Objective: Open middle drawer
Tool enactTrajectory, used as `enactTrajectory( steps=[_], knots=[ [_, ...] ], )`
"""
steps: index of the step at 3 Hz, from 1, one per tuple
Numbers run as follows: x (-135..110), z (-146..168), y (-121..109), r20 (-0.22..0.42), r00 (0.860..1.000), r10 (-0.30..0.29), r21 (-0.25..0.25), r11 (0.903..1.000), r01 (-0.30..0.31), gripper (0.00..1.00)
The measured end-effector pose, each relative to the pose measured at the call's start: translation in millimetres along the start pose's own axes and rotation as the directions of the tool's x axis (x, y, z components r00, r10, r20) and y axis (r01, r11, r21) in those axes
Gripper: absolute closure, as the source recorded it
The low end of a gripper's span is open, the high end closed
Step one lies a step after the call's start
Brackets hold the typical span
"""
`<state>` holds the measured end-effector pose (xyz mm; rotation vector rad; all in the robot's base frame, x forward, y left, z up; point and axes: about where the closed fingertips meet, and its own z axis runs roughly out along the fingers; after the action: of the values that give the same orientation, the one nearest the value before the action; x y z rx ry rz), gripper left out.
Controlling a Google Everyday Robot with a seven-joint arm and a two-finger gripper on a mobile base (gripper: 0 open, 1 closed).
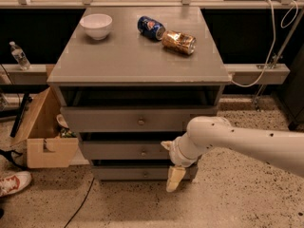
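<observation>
A grey cabinet (137,61) has three flat grey drawer fronts, each with a small round brass knob. The middle drawer (118,151) is the mid-sized front, and its knob (143,152) shows at its centre. It looks shut, level with the fronts above and below. My gripper (174,175) hangs at the end of the white arm (237,144), in front of the right part of the middle and bottom fronts. It is a little right of and below the middle knob and holds nothing that I can see.
A white bowl (96,25), a blue can (150,27) and a brown can (178,42) lie on the cabinet top. An open cardboard box (45,134) stands to the left on the floor, with a shoe (13,182) near it. A bottle (19,56) stands on the left ledge.
</observation>
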<state>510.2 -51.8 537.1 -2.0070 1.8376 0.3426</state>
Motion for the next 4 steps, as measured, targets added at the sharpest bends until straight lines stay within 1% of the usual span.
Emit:
enactTrajectory(
  steps=[1, 2, 3, 4],
  knots=[
    [9.6, 7.7, -6.1, -0.028, 0.999, -0.018, 0.026, 0.9995, 0.019, 0.0],
    [33.8, 23.3, -25.4, -0.081, 0.995, -0.05, 0.064, 0.9964, 0.055, 0.0],
    [61.2, 32.4, -44.8, -0.128, 0.989, -0.071, 0.1, 0.9914, 0.084, 0.0],
    [86.9, 42.1, -61.1, -0.154, 0.985, -0.075, 0.124, 0.9877, 0.095, 0.0]
  ],
)
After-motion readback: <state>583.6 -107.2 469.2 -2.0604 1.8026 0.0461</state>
